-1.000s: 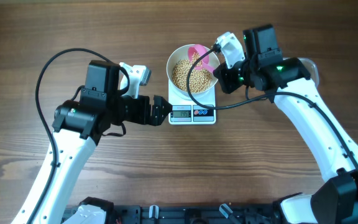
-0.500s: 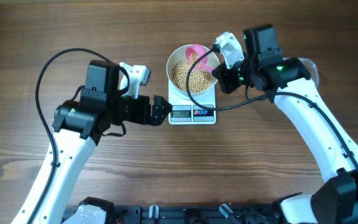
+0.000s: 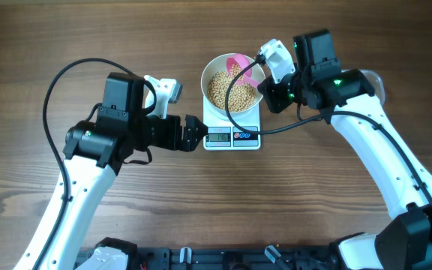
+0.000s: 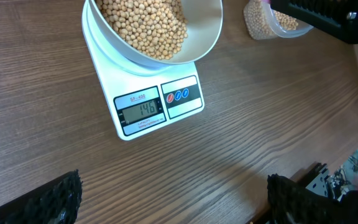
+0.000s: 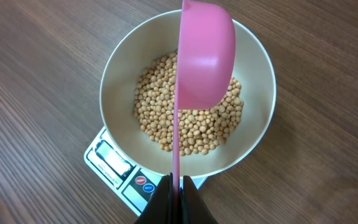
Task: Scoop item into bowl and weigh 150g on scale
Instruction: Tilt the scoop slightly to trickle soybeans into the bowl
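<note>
— Across the wooden desk point(image 3: 36, 45), what takes up the most room?

— Your two arms. Your left arm point(image 3: 88, 150) reaches in from the left side. Your right arm point(image 3: 366, 127) bends in from the right, with a black cable looping off it over the bowl.

— And the task's things?

— Your scale point(image 3: 232, 136) lies flat near the middle of the desk, its display edge turned toward the arms' bases. The white bowl point(image 5: 114, 74) stands on it and covers most of the platform. A clear tub point(image 4: 269, 25) with more beans in it stands on the desk apart from the scale, on the right arm's side. The left wrist view cuts it off at the edge.

— What are the claws doing?

— Your left claw point(image 3: 195, 132) is held high, just beside the scale's left front corner, spread wide with nothing between its fingers. Your right claw point(image 5: 176, 200) is pinched tight on the thin handle of the pink scoop point(image 5: 205, 56). The scoop's cup hangs over the far half of the bowl. You cannot tell from these views whether anything lies in it.

— Where are the beans?

— Your beans point(image 5: 191, 124) lie heaped in the bottom of the bowl, with bare white wall above them all round.

— And the reading?

— Your display point(image 4: 140, 110) shows 146.
</note>
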{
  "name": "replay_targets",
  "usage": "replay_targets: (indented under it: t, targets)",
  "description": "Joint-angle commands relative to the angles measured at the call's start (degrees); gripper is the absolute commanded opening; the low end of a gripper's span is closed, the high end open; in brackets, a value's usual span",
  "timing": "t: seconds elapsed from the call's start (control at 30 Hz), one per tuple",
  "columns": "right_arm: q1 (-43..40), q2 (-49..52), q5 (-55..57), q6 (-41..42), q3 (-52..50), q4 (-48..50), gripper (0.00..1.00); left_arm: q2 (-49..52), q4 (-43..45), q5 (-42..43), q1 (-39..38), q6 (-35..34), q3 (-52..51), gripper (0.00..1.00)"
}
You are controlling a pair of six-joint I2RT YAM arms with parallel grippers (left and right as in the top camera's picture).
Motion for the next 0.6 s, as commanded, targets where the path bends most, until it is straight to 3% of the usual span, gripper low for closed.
replay_targets:
  t: [0.0,0.57]
  targets:
    - [0.07,-1.49,-1.92,-0.17,1.22,0.37,0.04,-0.04,0.17,-0.15,0.42,0.09,1.16,1.0]
    - [0.07,-1.49,-0.66,1.79,1.18,1.97,0.04,-0.04,0.15,-0.15,0.42,0.11,1.16,1.0]
